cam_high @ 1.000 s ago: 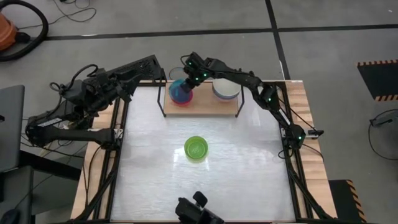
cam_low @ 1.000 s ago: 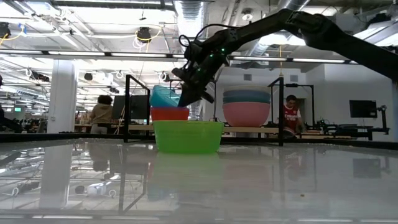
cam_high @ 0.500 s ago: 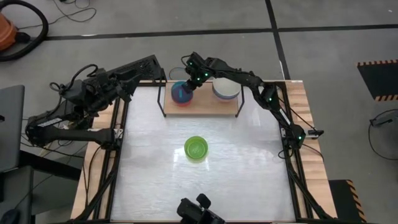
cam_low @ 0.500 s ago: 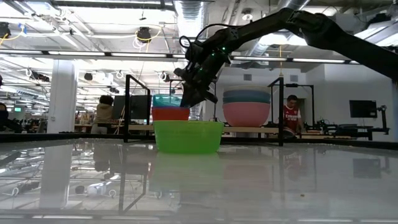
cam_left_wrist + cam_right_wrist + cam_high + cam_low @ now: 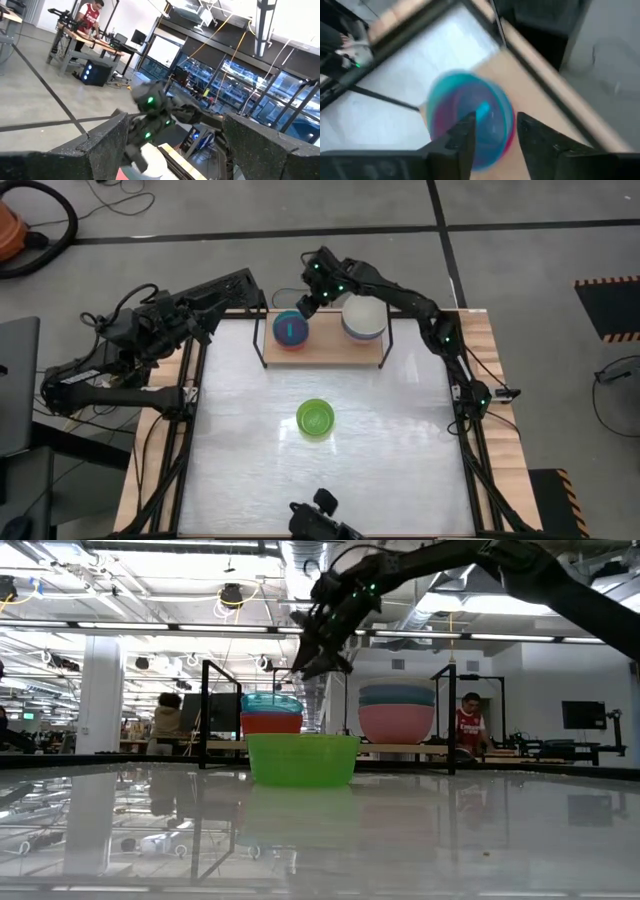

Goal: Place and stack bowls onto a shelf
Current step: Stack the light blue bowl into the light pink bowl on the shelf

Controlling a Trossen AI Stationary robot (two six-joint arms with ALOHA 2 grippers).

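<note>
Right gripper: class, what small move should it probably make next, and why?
Probably drop back onto the teal bowl to settle it. The right gripper hangs empty above the shelf, fingers apart, with the teal bowl already nested there.

Both arms are dark, near-black jointed assemblies of slim links and bulkier joint housings. The right arm (image 5: 420,320) carries small green indicator lights at several joints, visible in the high and low views. The left arm (image 5: 150,330) shows exposed black cable loops along its upper links and base. The right tool (image 5: 492,137) has two broad, flat, matte black fingers. The left tool (image 5: 170,150) has matching blocky black fingers with a rough, textured finish.
</note>
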